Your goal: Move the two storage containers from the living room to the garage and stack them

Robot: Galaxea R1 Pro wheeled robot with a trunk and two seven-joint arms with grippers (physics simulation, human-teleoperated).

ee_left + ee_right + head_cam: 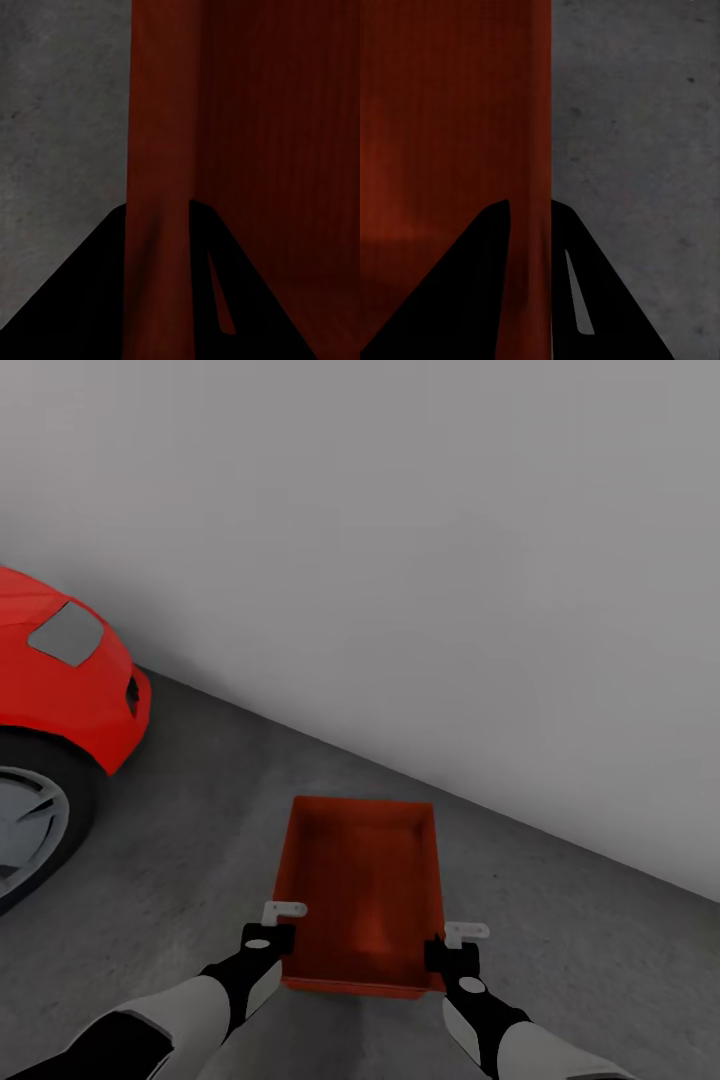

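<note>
Red-orange storage container (pixel 365 880), plain all over, darker and browner down inside. Black fingers (pixel 82 300) of the left gripper (pixel 272 940) either side of its red wall, and beyond the outer finger the floor (pixel 60 112) is mottled dark grey. Same on the right gripper (pixel 452 955): black fingers (pixel 607 300), a red wall between them, speckled grey concrete outside. White brackets top both black grippers; the forearms go white, then black. Bright red car (pixel 60 680) with a grey headlight, a black tyre and a grey wheel. Wall (pixel 420 560) plain pale grey-white.
</note>
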